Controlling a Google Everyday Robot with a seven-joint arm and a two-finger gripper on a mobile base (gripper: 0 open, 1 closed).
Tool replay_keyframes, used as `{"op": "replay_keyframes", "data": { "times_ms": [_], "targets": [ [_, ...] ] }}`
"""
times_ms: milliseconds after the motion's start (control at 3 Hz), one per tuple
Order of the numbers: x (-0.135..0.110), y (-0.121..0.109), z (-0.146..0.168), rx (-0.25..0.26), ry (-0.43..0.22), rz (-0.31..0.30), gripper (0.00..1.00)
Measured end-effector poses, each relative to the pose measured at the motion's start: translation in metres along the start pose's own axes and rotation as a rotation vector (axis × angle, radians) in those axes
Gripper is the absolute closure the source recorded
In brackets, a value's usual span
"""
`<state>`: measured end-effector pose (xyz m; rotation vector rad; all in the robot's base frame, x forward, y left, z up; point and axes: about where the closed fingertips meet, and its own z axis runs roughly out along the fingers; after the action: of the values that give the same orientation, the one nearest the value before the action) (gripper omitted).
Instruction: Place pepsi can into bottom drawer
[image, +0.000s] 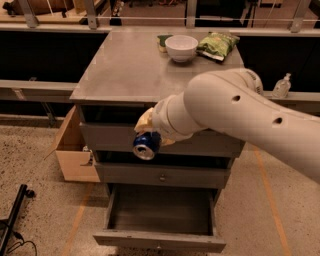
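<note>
The gripper was in the middle of the frame, in front of the grey cabinet. Its fingers were closed tight around the pepsi can. The bottom drawer stood pulled open, lower in the frame, under the can.

Bowl on table, far end, right of centre; chip bag just right of bowl. Three drawers stacked under table; bottom drawer pulled out toward camera. Gripper in front of top drawer, fingers closed round pepsi can; can sideways, higher than bottom drawer, well apart. Cardboard box on floor left of table. Bottle right of table.
</note>
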<state>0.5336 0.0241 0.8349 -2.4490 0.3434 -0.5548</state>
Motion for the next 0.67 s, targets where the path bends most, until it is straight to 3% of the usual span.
{"op": "replay_keyframes", "data": {
  "times_ms": [667],
  "targets": [
    [-0.037,0.077,0.088,-0.075,-0.096,0.037,1.00]
  ]
}}
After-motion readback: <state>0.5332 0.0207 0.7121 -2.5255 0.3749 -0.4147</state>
